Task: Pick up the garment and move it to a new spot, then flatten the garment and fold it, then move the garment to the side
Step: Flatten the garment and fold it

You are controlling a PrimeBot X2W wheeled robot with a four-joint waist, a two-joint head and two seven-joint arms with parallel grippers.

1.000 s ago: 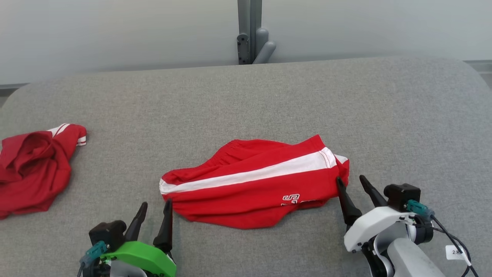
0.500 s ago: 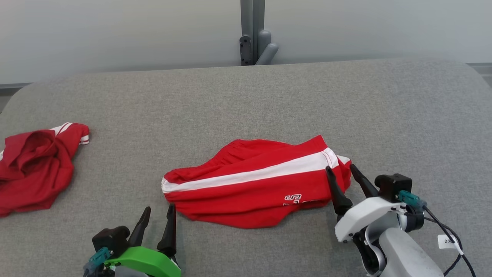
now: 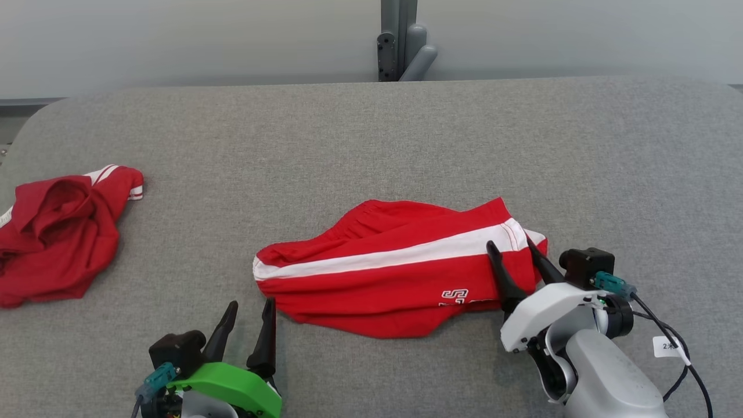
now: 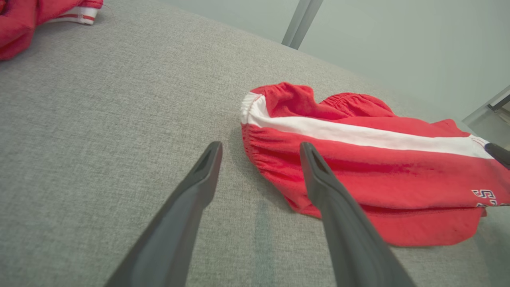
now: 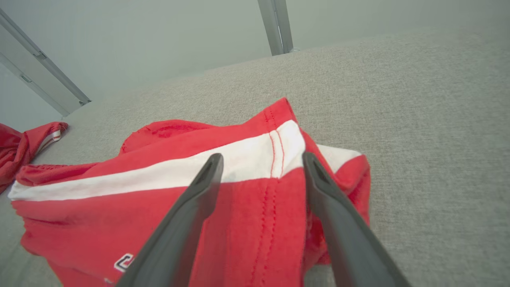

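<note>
The garment [image 3: 395, 267], red shorts with a white side stripe and a small white logo, lies crumpled in the middle of the grey padded table [image 3: 371, 145]. My right gripper [image 3: 509, 242] hangs open over the shorts' right end, and in the right wrist view its fingers [image 5: 263, 157] straddle the stitched hem and white stripe of the garment [image 5: 159, 199]. My left gripper [image 3: 251, 305] stands open just in front of the left, waistband end. In the left wrist view that gripper [image 4: 259, 146] has one fingertip over the edge of the garment [image 4: 378, 171].
A second crumpled red garment [image 3: 58, 232] with white trim lies at the table's left edge. A grey metal post [image 3: 400, 40] stands behind the table's far edge against a pale wall. Bare grey surface stretches to the right and behind the shorts.
The head camera has shifted, so the whole picture sits a little right and higher. My right gripper has moved forward and left, from beside the shorts' right end to above it. Both grippers stay open.
</note>
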